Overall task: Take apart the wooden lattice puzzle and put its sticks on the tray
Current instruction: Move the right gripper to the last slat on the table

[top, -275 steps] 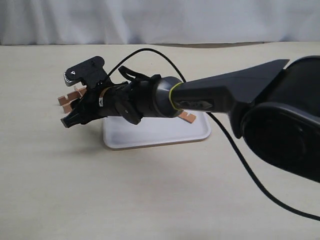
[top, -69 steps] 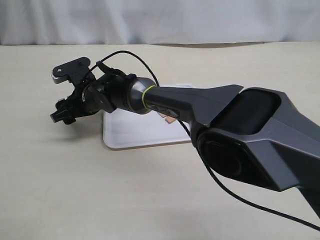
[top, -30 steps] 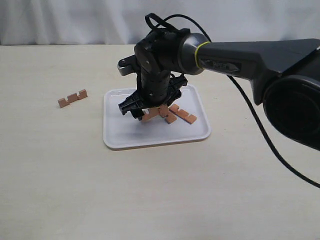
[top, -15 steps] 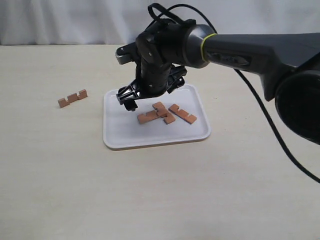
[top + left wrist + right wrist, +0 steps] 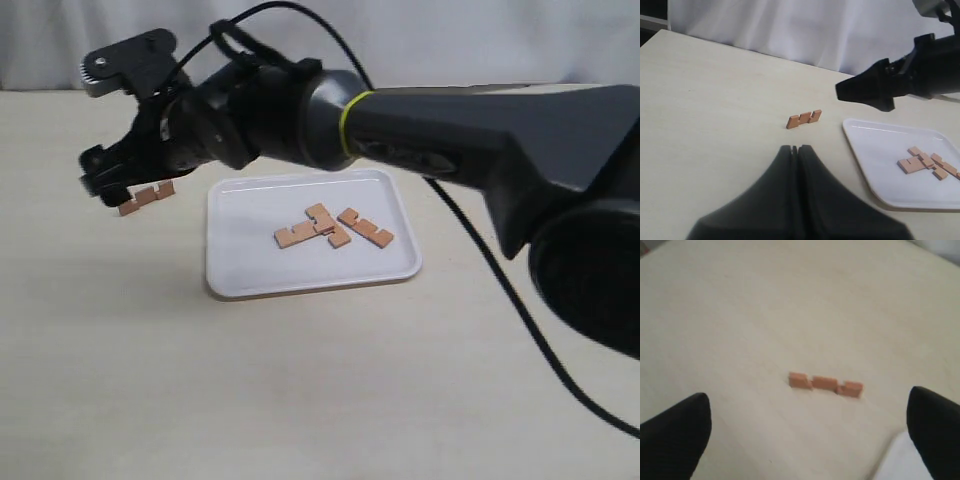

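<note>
The black right end effector [image 5: 100, 125] reaches across the pale beige desk [image 5: 300, 380] to its left side and hangs above a short light-brown wooden notched stick [image 5: 146, 196]. Its two fingers are spread wide apart and nothing is between them; in the right wrist view the lone stick lies on the desk below the gap, clear of both fingers. This stick stands on one long edge with its square notches facing up, well apart from the flat white rectangular plastic tray [image 5: 250, 260] with rounded corners and a low rim, which sits to its right near the middle of the desk.

The lattice is fully apart. Three more light-brown notched sticks [image 5: 330, 228] lie flat on the tray, toward its right half: two overlap in a loose cross and the third lies just beside them, though whether it touches them cannot be told.

The black left end effector [image 5: 796, 150] is high over the desk, away from the lone stick, its fingers pressed together with nothing in them.
</note>
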